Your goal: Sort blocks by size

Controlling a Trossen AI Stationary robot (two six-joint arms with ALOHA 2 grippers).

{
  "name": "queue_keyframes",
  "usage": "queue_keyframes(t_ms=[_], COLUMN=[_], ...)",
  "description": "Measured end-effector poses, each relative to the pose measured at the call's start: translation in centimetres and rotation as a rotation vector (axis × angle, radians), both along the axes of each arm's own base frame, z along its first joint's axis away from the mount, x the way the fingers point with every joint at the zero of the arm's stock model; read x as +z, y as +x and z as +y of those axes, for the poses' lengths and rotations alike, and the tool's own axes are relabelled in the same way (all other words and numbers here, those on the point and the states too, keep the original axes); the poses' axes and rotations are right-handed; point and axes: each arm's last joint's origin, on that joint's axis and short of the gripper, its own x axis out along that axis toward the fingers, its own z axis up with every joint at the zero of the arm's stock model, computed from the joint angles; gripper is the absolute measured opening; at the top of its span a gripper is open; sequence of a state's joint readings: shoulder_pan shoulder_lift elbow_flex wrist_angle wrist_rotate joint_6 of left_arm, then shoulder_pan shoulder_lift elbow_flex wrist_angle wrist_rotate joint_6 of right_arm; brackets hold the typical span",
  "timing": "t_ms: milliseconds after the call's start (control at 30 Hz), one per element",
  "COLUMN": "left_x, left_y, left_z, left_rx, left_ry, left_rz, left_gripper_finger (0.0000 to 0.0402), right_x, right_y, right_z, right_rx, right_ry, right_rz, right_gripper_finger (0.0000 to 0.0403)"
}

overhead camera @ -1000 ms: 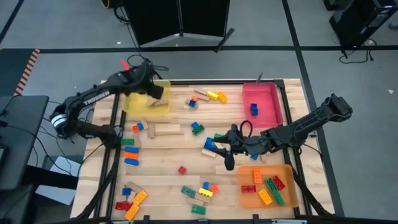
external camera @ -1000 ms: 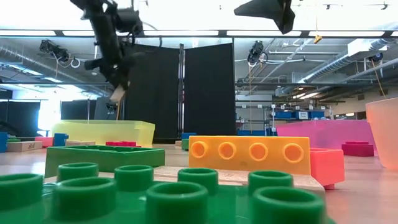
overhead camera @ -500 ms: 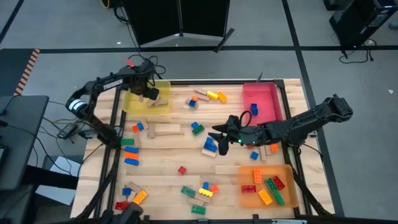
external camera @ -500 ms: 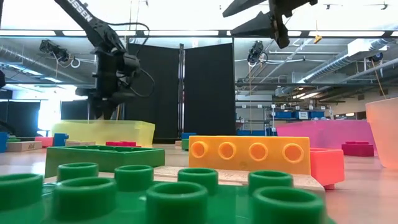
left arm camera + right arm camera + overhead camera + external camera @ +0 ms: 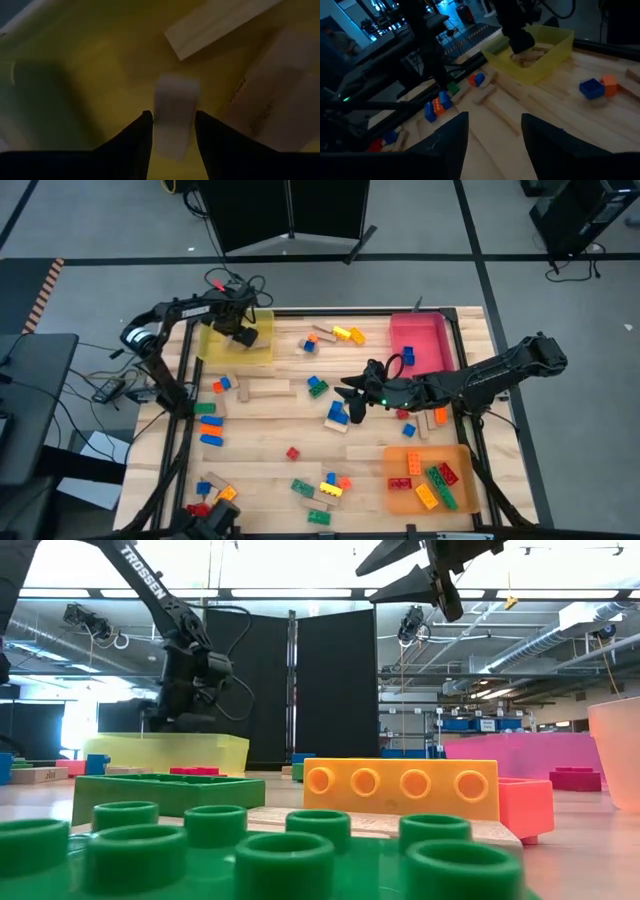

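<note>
Three trays [image 5: 237, 345], two arms [image 5: 480, 378], roughly three dozen blocks [image 5: 317, 387]

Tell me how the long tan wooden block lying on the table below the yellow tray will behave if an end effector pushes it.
The long tan wooden block looks flat and rigid, so it should slide, not roll or tip. Being long, a push near one end would probably pivot it. It lies close to the blue and orange bricks, so it may knock them.

Left hand [image 5: 244, 335] low inside yellow tray [image 5: 262, 352], hemmed by tray walls and wooden blocks [image 5: 220, 19]. Open desk [image 5: 260, 442] centre-front; blocks [image 5: 318, 490] crowd front edge.
</note>
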State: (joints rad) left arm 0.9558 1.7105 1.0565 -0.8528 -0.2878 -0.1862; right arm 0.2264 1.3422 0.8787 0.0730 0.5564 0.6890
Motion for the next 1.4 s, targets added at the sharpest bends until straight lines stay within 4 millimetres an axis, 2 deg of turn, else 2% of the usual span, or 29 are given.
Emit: queue_keyframes(t_ms=[267,433,567,733,900,1033,1200,1300,1400], left_x=[-0.2,0.8,2.9,6.8,10.9,12.7,12.1,10.9,9.6], left_y=[0.1,-0.1,-0.4,-1.2,-1.5,-1.7,-2.4,-2.8,-3.0], left_z=[0.2,-0.2,-0.7,-2.3,-4.7,-7.7,-11.5,-13.4,-14.6], left_rx=[-0.002,-0.026,-0.027,-0.037,-0.119,-0.205,-0.311,-0.374,-0.388], left_ry=[0.007,0.021,0.081,0.204,0.389,0.522,0.597,0.597,0.587], left_rz=[-0.002,-0.015,-0.059,-0.145,-0.275,-0.389,-0.524,-0.611,-0.703], left_gripper_finger=[0.0207,0.0215,0.0215,0.0215,0.0215,0.0215,0.0215,0.0215,0.0215], right_x=[0.0,0.0,0.0,0.1,0.4,2.1,5.8,7.7,8.8], right_y=[0.0,0.1,0.2,0.3,0.6,1.0,1.1,0.9,1.7], right_z=[-0.1,-0.6,-1.2,-2.2,-4.2,-6.3,-9.8,-12.1,-14.5], right_rx=[-0.009,-0.029,-0.048,-0.064,-0.113,-0.116,-0.128,-0.158,-0.162], right_ry=[0.021,0.021,0.015,-0.028,-0.067,-0.113,-0.189,-0.192,-0.164], right_rz=[-0.009,-0.011,-0.01,0.008,-0.009,-0.034,0.046,0.15,0.277], right_gripper_finger=[0.0198,0.0192,0.0188,0.019,0.0206,0.0222,0.0245,0.0263,0.0282])
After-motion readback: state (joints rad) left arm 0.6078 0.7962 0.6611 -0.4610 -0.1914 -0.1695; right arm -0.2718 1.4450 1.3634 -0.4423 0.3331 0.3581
